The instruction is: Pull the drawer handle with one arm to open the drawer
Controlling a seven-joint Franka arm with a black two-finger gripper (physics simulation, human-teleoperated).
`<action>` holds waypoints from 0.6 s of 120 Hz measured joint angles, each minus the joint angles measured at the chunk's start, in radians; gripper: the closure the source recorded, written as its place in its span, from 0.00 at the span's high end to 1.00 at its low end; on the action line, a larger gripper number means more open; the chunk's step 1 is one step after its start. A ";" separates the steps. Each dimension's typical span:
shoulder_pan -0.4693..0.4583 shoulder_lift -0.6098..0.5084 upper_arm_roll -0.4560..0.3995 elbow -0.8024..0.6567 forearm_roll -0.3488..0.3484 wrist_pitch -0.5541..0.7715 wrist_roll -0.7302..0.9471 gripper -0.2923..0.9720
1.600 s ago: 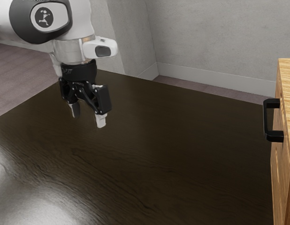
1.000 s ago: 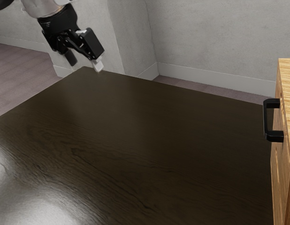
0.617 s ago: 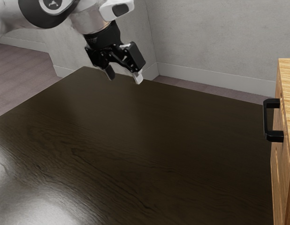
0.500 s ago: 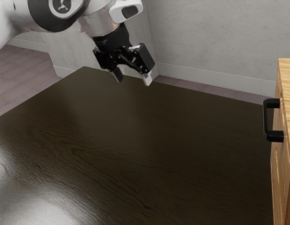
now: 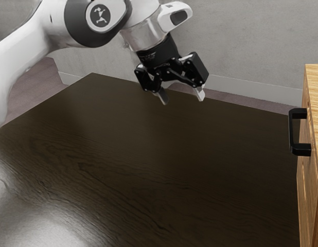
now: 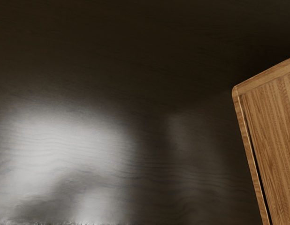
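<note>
Your claw (image 5: 181, 96) hangs above the far part of the counter (image 5: 148, 170). Its two fingers (image 5: 162, 96) are spread wide, with nothing between them and nothing in its grip. The white arm (image 5: 71, 20) carrying it comes in from the exterior view's upper left.

You have plenty of open room. The dark wood counter runs bare from under the claw across to the exterior view's right. Its far edge passes just behind the claw, with a strip of floor (image 5: 25, 87) and the grey wall (image 5: 241, 36) beyond. Its other edge slopes down the exterior view's left. A pale glare lies on the near part of the surface, and the wrist view shows the same sheen on the counter (image 6: 112, 70).

At the exterior view's right edge stands the light wooden drawer cabinet (image 5: 314, 170). The frame cuts it off, so you get only a sliver of its front and top. You cannot make out the seams of the drawer, nor tell whether it is shut or drawn out. In the wrist view a corner of the cabinet (image 6: 271, 140) shows, also cut off.

The black drawer handle (image 5: 295, 131) is an upright bar on the cabinet face turned toward the claw. It sits lower than the claw and well apart from it, and nothing stands between them.
</note>
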 joint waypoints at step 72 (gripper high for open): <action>-0.098 0.021 -0.007 -0.013 -0.134 0.103 -0.184 0.77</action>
